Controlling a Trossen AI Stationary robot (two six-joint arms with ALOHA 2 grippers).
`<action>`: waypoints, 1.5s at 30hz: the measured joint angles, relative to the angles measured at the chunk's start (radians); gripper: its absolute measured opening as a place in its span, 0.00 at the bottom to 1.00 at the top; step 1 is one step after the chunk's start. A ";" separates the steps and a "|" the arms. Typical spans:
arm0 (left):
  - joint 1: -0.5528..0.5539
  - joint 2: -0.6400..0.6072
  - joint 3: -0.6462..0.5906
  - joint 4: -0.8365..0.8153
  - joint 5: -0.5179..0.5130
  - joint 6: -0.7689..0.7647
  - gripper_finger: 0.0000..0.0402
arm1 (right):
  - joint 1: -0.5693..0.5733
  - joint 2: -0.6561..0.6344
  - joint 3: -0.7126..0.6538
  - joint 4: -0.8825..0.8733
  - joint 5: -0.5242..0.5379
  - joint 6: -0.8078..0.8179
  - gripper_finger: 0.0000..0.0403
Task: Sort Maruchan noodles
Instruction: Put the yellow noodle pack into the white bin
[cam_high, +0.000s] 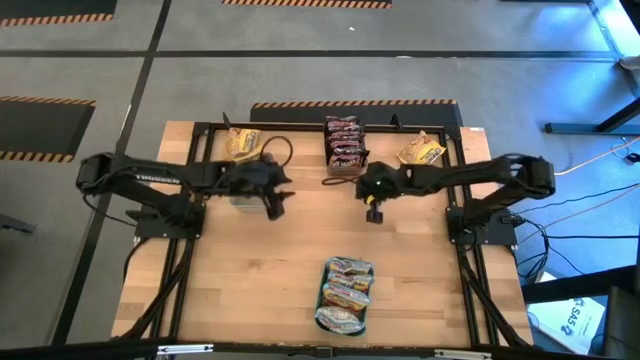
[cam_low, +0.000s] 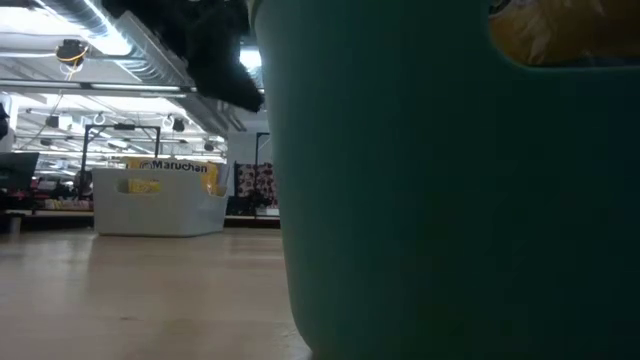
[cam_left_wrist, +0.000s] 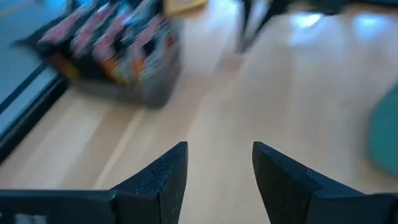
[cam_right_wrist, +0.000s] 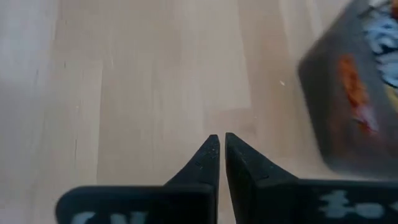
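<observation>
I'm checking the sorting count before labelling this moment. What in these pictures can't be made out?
- Low view: the teal rectangular tray fills the right side, hiding one gripper and most of the table.
- High view: the pale packets in that tray overlap; their count is unclear.
- Left wrist view: motion blur smears the dark brown-red packets; print unreadable.
- Right wrist view: a grey tub is blurred and cut off by the edge.
</observation>
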 joint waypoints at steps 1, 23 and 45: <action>-0.020 0.000 -0.019 0.056 0.001 0.002 0.43 | -0.012 -0.022 -0.005 -0.019 0.000 -0.002 0.03; -0.106 0.000 -0.294 0.623 0.000 -0.001 0.43 | -0.467 -0.346 -0.022 -0.529 0.244 0.285 0.03; -0.100 0.000 -0.293 0.622 -0.031 0.000 0.43 | -0.866 -0.015 -0.022 -0.162 0.149 0.149 0.03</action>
